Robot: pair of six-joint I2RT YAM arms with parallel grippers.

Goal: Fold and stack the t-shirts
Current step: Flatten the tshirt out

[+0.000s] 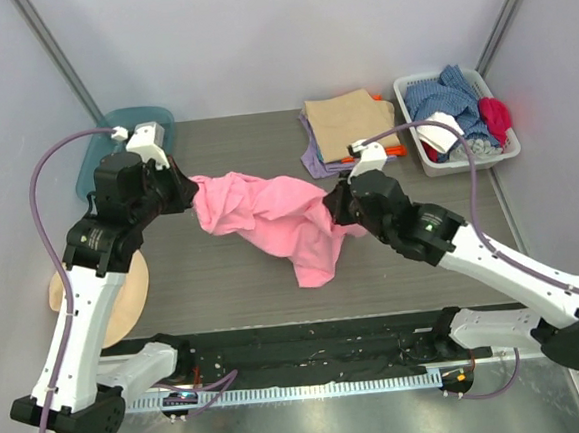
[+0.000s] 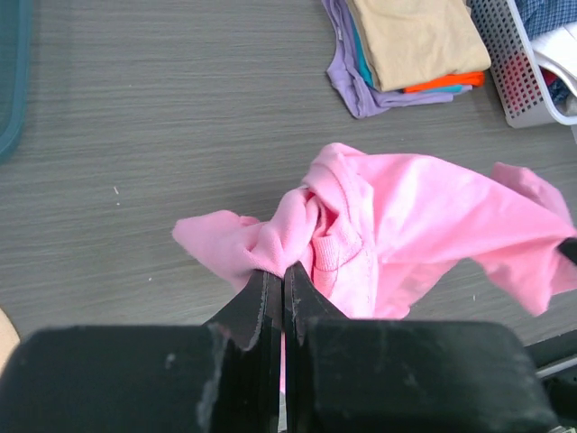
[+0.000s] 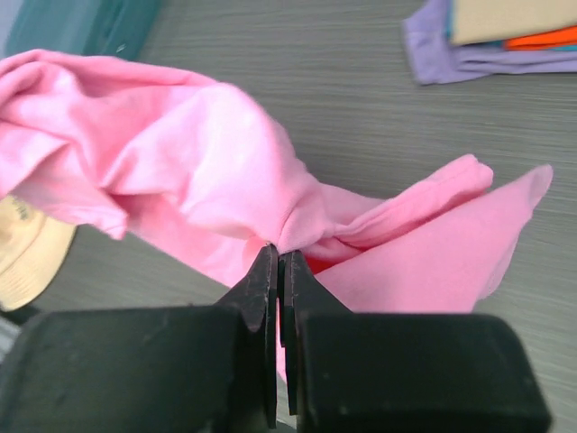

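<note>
A bright pink t-shirt (image 1: 270,218) hangs crumpled between both arms over the middle of the table. My left gripper (image 1: 190,196) is shut on its left end; in the left wrist view the left gripper (image 2: 283,271) pinches a bunched fold of the pink t-shirt (image 2: 424,225). My right gripper (image 1: 335,208) is shut on the right end, and the right wrist view shows the right gripper (image 3: 279,255) clamping a gathered fold of the pink t-shirt (image 3: 198,153). A lower flap droops to the table. A stack of folded t-shirts (image 1: 346,127), tan on top over orange and lilac, lies at the back.
A white basket (image 1: 436,160) holding more clothes stands at the back right. A teal bin (image 1: 95,162) sits at the back left. A round tan cap (image 1: 125,295) lies at the left table edge beside my left arm.
</note>
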